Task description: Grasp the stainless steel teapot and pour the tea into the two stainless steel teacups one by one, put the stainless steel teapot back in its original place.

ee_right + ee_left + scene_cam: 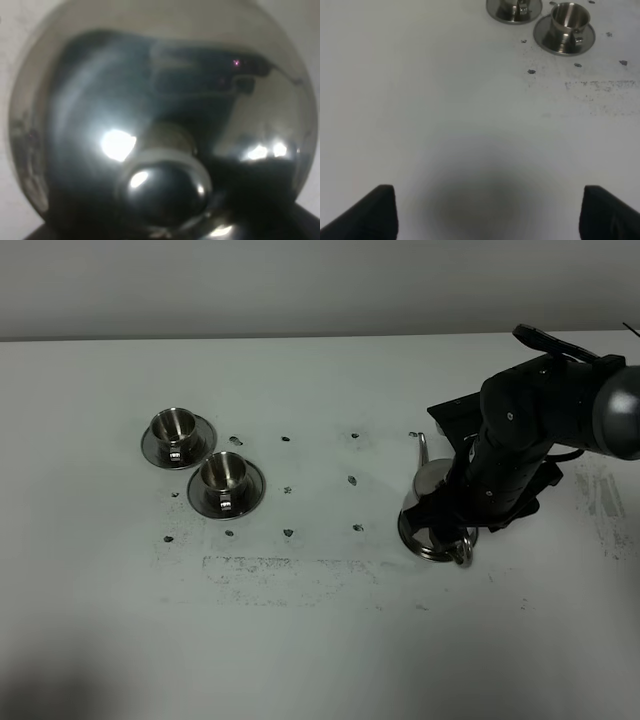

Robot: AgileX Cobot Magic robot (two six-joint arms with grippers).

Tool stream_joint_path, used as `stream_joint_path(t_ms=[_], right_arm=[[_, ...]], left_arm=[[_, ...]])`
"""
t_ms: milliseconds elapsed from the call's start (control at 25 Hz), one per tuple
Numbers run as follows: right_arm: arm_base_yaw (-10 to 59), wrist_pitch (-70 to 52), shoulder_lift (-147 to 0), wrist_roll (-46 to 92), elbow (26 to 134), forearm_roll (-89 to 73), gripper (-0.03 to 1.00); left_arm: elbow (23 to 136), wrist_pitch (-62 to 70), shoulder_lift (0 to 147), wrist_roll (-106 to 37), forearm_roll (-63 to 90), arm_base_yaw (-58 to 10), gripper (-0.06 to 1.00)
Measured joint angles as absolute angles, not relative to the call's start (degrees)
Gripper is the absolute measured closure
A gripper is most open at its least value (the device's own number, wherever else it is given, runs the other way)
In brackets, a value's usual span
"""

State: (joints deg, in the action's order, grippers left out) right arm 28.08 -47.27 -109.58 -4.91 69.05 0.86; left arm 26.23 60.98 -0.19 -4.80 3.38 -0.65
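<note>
Over at three o'clock on the worktop (320, 650), the stainless steel teapot (422, 502) stands upright on its base. Its thin spout (423, 447) points off toward twelve o'clock and its loop handle (462, 552) sticks out on the five o'clock side. The right hand (462, 502) is right down on it, with the dark arm reaching in from two o'clock and covering the pot's three o'clock flank. That hand is released and spread wide. The fingers themselves are hidden behind the wrist, so I can't say whether they touch the steel. From the right wrist view the pot fills nearly everything, a big blurred shiny dome with the lid knob (162, 187) bulging up close.

Across at nine o'clock, well apart from the pot, sit the two stainless steel teacups on their saucers. The far teacup (178, 436) is toward ten o'clock, and the near teacup (226, 485) is just beside it on its four o'clock side, saucer rims almost meeting. Both are upright, and I can't make out anything inside them.

Dark specks (352, 480) dot the middle of the worktop, with a scuffed strip (290, 565) toward six o'clock.

The left hand (487, 214) hangs over bare worktop, released, its two black fingertips (375, 212) far apart with nothing between them.
</note>
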Motion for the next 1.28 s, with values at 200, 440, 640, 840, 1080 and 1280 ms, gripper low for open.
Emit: stream_joint_path(t_ms=[200, 440, 640, 840, 1080, 1280], right_arm=[[28.08, -48.18, -109.58, -4.91, 69.11, 0.86, 0.37], [28.08, -48.63, -109.58, -4.87, 69.11, 0.86, 0.37], [28.08, -48.69, -109.58, -4.87, 69.11, 0.86, 0.37], [28.08, -49.07, -109.58, -4.87, 69.11, 0.86, 0.4], [28.08, -49.35, -109.58, -4.87, 69.11, 0.86, 0.53], [28.08, -49.91, -109.58, -4.87, 69.11, 0.61, 0.72]], left_arm=[[26.23, 61.04, -0.19, -4.8, 3.38, -0.65, 0.22], [26.23, 61.04, -0.19, -4.8, 3.38, -0.65, 0.22], [26.23, 61.04, -0.19, -4.8, 3.38, -0.65, 0.22], [26.23, 61.04, -0.19, -4.8, 3.38, -0.65, 0.22], [26.23, 61.04, -0.19, -4.8, 3.38, -0.65, 0.22], [26.23, 61.04, -0.19, -4.8, 3.38, -0.65, 0.22]])
